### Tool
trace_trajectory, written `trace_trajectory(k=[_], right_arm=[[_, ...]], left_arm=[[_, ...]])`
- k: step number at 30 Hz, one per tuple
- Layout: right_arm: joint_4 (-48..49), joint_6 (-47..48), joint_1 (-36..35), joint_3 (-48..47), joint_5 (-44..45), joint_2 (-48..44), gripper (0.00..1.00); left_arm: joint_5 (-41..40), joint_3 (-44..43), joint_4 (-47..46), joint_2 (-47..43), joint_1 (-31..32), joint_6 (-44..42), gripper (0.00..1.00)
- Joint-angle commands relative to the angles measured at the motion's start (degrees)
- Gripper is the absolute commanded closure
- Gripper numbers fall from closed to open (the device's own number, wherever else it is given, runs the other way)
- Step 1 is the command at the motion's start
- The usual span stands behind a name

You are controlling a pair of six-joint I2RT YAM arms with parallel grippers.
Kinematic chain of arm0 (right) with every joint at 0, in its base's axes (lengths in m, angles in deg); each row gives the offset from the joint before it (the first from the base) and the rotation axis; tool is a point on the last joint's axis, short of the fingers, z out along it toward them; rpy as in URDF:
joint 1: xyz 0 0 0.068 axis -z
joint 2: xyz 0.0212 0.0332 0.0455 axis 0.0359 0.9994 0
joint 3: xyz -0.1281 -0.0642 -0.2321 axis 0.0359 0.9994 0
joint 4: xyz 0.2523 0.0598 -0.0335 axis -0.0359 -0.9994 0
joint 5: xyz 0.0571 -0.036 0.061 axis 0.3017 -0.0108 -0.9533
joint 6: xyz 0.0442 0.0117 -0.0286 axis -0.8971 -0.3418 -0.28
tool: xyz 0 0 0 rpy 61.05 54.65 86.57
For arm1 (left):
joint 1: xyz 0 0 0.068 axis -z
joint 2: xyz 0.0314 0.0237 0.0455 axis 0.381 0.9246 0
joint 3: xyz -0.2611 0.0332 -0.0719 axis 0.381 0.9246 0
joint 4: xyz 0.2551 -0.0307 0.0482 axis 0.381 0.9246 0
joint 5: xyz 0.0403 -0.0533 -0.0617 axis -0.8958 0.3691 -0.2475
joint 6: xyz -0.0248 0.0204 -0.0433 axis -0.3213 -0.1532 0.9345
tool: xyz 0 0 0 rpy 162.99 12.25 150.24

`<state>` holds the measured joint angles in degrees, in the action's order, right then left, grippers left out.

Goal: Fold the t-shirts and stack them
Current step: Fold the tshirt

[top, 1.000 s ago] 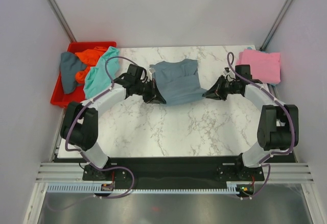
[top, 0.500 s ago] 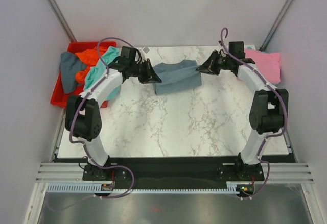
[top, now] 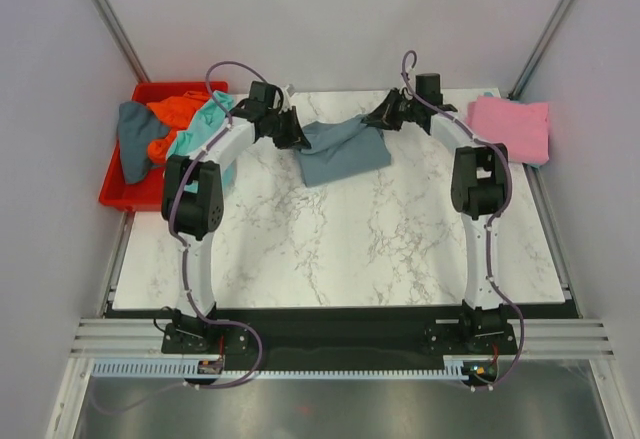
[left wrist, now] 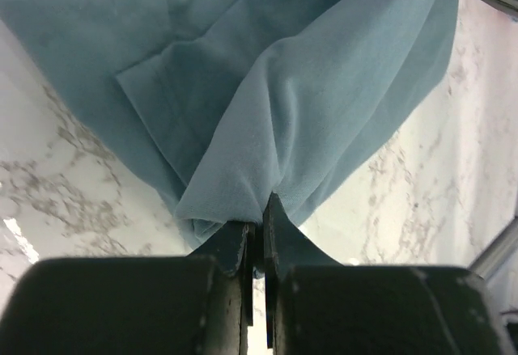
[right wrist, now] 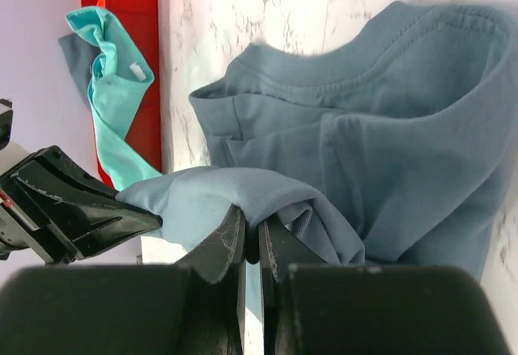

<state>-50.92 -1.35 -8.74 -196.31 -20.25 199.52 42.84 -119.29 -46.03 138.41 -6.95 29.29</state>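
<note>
text: none readable | teal t-shirt (right wrist: pixel 113 104): small white tag (right wrist: pixel 136 69), seemingly blank at this size

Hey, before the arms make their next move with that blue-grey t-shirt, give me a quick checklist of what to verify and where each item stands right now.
1. Left tool shut on the slate blue-grey cloth t-shirt: ok.
2. Right tool shut on the same shirt: ok.
3. Held edge lined up with the layer beneath: cannot tell.
4. White marble table bare in front of the shirt: ok.
5. Pink cloth t-shirt apart from the held shirt: ok.
6. Turquoise cloth t-shirt, hanging over the red plastic bin rim, free of the left arm: cannot tell.
</note>
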Motion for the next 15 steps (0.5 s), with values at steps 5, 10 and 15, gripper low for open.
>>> trace_trajectory(k=[5, 10, 15], right_arm=[[6.7, -3.1, -0.1, -10.3, 1.6, 5.7, 1.00], [8.9, -2.8, 0.3, -12.5, 3.1, 7.8, 0.97], [10.0, 0.7, 0.9, -14.7, 3.0, 5.0, 0.44]], left_arm=[[-8.0, -10.8, -2.0, 6.3, -0.5, -6.8, 0.98], [-12.8, -14.7, -2.9, 9.8, -0.4, -7.2, 0.56], [-16.1, -17.2, -2.3, 6.8, -1.1, -7.8, 0.30]])
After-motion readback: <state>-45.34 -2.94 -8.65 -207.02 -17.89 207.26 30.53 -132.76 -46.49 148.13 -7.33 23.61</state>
